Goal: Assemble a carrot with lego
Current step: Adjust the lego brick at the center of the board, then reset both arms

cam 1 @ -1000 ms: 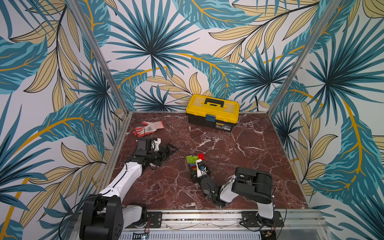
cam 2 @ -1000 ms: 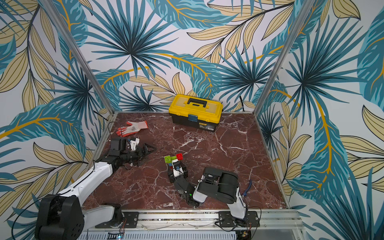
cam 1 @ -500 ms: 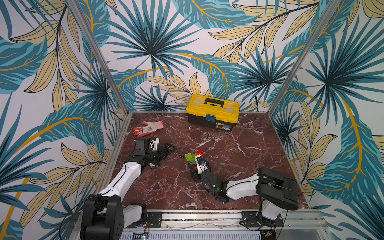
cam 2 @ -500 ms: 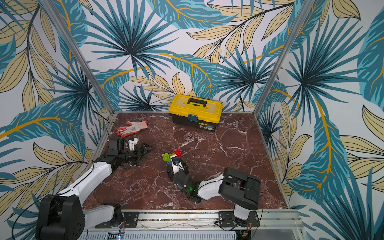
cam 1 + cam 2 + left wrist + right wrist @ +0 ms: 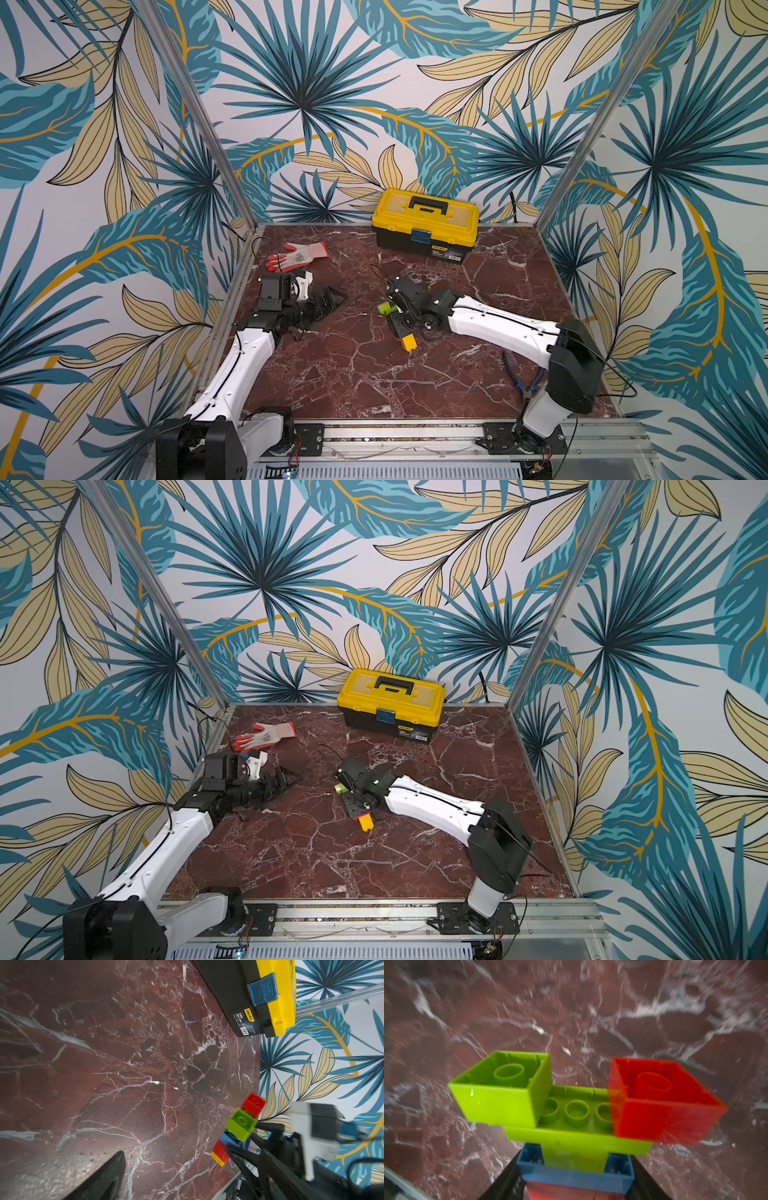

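the red marble bench (image 5: pixel 357 374) is the biggest thing here, and the yellow toolbox (image 5: pixel 424 224) stands shut at its back edge, against the wall; i place everything else from that toolbox. my left arm (image 5: pixel 245 357) reaches in well in front of the toolbox and off to its left, and my right arm (image 5: pixel 498 328) lies low in front of the toolbox, to its right. a white glove with red fingers (image 5: pixel 297 254) lies flat to the left of the toolbox, near it. a blue-handled tool (image 5: pixel 519 374) lies far in front of the toolbox on its right, partly behind my right arm. my left hand (image 5: pixel 330 300) is spread wide and holds nothing, low over the bench in front of the glove. my right hand (image 5: pixel 401 322) is half closed around the carrot (image 5: pixel 409 343), straight in front of the toolbox and well apart from it. the carrot is tilted, leaves toward the toolbox, yellow tip away from it; whether the tip touches the bench i cannot tell. in my right wrist view my fingers (image 5: pixel 502 1186) press the blue brick (image 5: pixel 571 1176) from both sides; past it sits the lime oblong brick (image 5: pixel 577 1138), and on that a lime square brick (image 5: pixel 500 1093) and a red square brick (image 5: pixel 660 1101), apart from each other.
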You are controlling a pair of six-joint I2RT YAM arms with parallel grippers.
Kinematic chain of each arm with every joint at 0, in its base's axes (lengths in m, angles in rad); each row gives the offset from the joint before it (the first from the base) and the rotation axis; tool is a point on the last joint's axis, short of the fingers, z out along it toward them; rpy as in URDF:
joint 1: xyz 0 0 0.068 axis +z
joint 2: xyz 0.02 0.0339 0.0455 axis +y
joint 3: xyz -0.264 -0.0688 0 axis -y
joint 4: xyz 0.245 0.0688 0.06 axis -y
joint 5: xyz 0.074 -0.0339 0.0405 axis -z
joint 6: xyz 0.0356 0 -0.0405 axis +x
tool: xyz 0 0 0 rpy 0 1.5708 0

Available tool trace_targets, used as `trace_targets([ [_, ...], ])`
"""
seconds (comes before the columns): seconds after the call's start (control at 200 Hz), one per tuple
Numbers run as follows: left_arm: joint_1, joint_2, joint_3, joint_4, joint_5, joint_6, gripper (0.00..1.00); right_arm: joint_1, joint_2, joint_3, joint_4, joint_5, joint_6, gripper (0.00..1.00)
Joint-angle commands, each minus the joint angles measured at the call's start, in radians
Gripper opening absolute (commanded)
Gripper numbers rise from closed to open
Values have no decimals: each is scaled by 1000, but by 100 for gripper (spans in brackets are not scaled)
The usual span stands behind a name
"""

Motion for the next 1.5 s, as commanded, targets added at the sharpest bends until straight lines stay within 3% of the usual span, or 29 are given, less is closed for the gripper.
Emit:
trace_targets([
  [0.0, 6, -33, 30, -76, -56, 64, 99, -9, 106, 86, -260, -117, -11, 45],
  [0.345, 4, -54, 21, -75, -52, 63, 99, -56, 302, 215, -280, -195, -50, 47],
  [0.406, 5, -55, 21, -75, -61, 62, 99, -56, 310, 219, -282, -202, -54, 55],
  [0.536, 4, -63, 22, -75, -94, 46, 99, -57, 292, 215, -270, -174, -48, 82],
  [0.616, 4, -84, 23, -77, -130, 23, 100, -57, 261, 210, -264, -153, -54, 91],
  [0.671, 5, -104, 27, -79, -155, 7, 99, -61, 224, 189, -249, -142, -56, 99],
  [0.826, 4, -178, 37, -91, -281, -53, 99, -67, 38, 88, -223, -123, -47, 99],
  [1.001, 5, -257, 24, -80, -593, 1, 99, -117, -371, -141, -121, 64, -14, 99],
  [1.136, 4, -317, -101, 94, -901, 103, 99, -221, -679, -352, 92, 353, -29, 99],
  [1.227, 4, -375, -290, 467, -801, 407, 99, -263, -863, -610, 458, 531, -172, 99],
  [1.302, 4, -310, -345, 603, -813, 499, 99, -283, -951, -862, 903, 677, -343, 99],
  [1.387, 7, -177, -380, 757, -871, 505, 99, -392, -928, -1051, 1265, 692, -437, 99],
  [1.497, 10, 20, -386, 953, -878, 519, 99, -574, -818, -1049, 1217, 582, -363, 99],
])
